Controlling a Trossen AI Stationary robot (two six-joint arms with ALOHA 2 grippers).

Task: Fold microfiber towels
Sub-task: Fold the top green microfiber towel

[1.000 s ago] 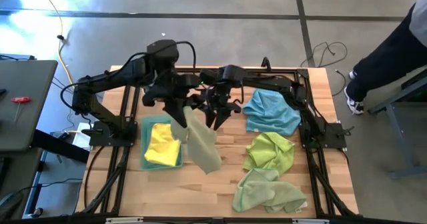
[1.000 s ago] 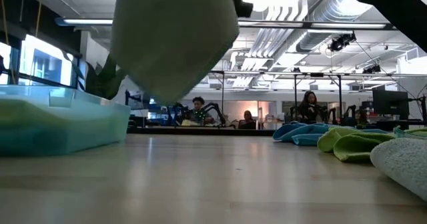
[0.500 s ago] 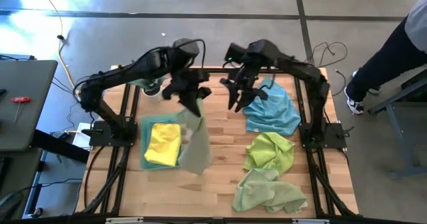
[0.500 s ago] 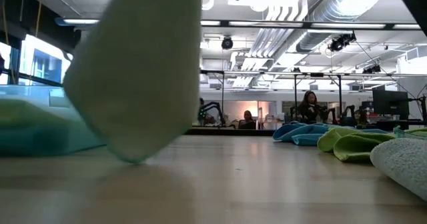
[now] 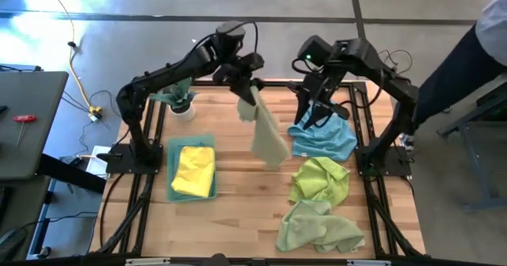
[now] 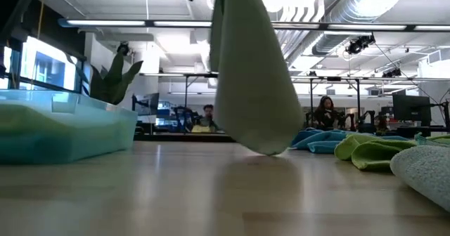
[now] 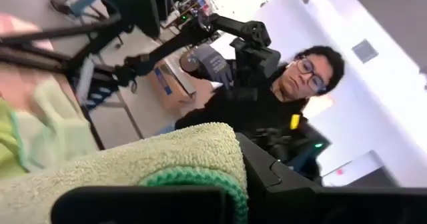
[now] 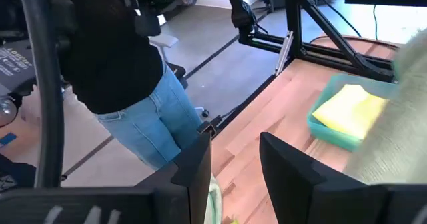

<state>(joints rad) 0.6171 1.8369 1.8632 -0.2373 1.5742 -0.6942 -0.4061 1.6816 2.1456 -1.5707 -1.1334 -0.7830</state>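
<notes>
A pale green microfiber towel (image 5: 265,127), folded into a long strip, hangs from my left gripper (image 5: 244,82), which is shut on its upper end over the table's far middle. In the low view the towel (image 6: 246,74) reaches down close to the tabletop. My right gripper (image 5: 317,108) hovers open above the sky blue towel (image 5: 325,139), with nothing between its fingers (image 8: 193,171). A yellow towel (image 5: 194,169) lies folded in the teal tray (image 5: 173,193). Two green towels (image 5: 318,179) (image 5: 317,228) lie crumpled at the near right. My left gripper pinches the towel's upper end, at the fold with the green stitched hem (image 7: 193,179), between its two fingers (image 7: 280,184), several layers together. The fingers come at it about level. The towel hangs slack below them; whether its lower end (image 6: 264,148) touches the table I cannot tell.
A small potted plant (image 5: 178,100) stands at the far left. A person stands just off the table's right side (image 5: 475,60). Bare wood lies in the middle and at the near left of the table (image 5: 238,218).
My left gripper has carried the hanging towel from beside the tray toward the table's far edge and right; the towel's lower end has swung along to the table's middle. My right gripper has risen and gone right, away from that towel, to above the blue one.
</notes>
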